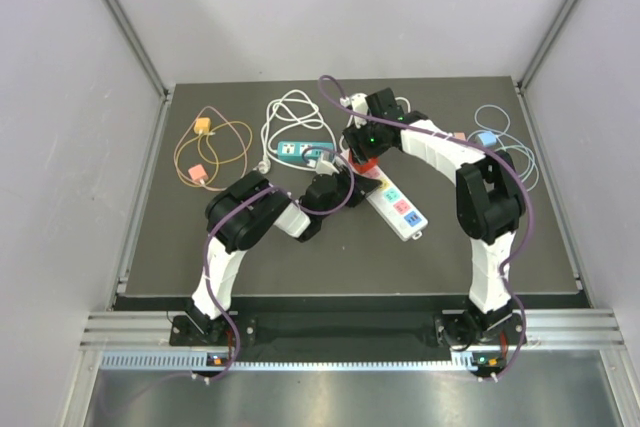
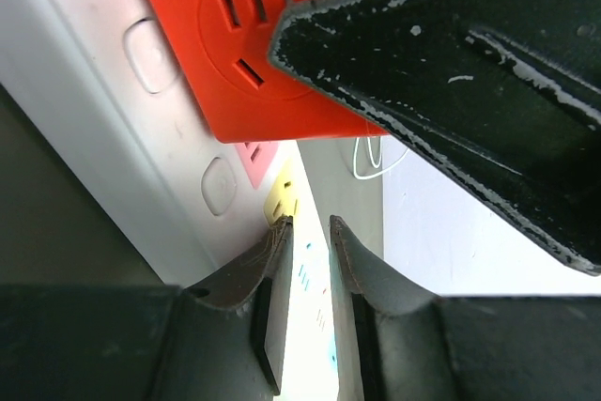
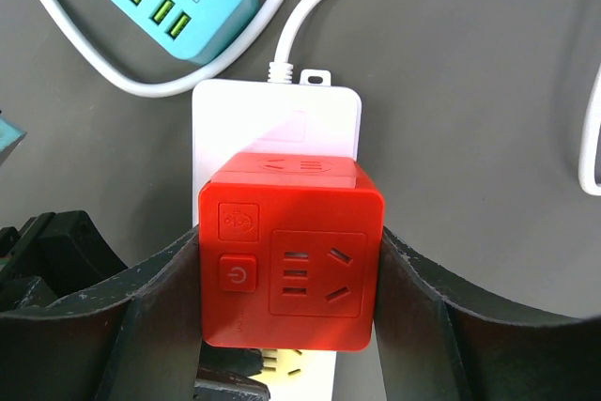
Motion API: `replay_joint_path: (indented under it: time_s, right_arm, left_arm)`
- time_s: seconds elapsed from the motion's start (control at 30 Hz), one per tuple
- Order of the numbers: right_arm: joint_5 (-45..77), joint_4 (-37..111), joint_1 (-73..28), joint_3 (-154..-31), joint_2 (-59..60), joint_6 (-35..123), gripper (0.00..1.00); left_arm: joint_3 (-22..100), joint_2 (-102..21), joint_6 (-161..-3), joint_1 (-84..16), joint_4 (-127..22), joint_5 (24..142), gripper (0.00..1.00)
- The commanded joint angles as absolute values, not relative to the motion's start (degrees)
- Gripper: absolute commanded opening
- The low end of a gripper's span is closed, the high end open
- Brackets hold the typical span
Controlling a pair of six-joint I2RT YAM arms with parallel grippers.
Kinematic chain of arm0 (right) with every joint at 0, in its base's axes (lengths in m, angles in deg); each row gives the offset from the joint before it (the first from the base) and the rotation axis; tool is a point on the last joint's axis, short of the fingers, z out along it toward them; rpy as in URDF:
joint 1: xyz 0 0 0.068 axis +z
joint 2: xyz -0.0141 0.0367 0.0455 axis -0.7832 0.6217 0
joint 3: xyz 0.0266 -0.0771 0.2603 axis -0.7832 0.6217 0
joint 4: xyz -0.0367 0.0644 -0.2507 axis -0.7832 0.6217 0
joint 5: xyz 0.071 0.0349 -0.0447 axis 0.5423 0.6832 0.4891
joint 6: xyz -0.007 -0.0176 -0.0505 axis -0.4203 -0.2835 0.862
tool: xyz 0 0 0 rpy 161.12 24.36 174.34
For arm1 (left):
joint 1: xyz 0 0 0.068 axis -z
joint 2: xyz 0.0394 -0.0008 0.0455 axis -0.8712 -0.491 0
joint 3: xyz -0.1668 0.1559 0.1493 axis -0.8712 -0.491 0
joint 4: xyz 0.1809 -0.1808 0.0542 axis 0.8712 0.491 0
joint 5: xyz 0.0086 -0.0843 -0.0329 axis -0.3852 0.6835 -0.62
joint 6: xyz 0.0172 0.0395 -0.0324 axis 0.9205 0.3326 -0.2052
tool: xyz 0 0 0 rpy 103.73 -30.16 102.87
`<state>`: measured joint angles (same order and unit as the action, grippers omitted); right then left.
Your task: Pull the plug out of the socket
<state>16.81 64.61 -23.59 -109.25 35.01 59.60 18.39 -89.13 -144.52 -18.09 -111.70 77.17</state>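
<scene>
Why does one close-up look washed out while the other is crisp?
Left wrist view: lens very near the red cube adapter, with a blown-out white patch below it. Right wrist view: even light, sharp focus, soft shadow on the white power strip.

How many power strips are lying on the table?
2. A teal strip lies left of centre; a white strip, carrying the red cube plug, lies right of it. Others may be hidden.

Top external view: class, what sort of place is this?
Probably a robotics lab test cell: left arm and right arm bolted to an aluminium rail, plain panel walls around a dark mat, a white power strip with a red plug as props.
</scene>
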Motion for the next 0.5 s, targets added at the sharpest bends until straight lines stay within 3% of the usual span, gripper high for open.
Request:
replay_joint_path:
  time_s: [0.0,0.27,0.47]
  right_arm:
    - [19.5,61.8,-24.0,-110.7,27.0,57.1,0.00]
    - [16.7,60.7,-24.6,-108.6,24.9,57.2,0.00]
    - [7.4,56.9,-20.6,-104.3,22.2,62.2,0.00]
  left_arm:
    - [15.6,-91.6,-143.1,-18.0,-101.4,73.5,0.29]
    - [16.3,-91.9,-143.4,-18.1,-98.1,72.6,0.29]
    - [17.4,-92.2,-143.3,-18.0,-96.1,72.3,0.29]
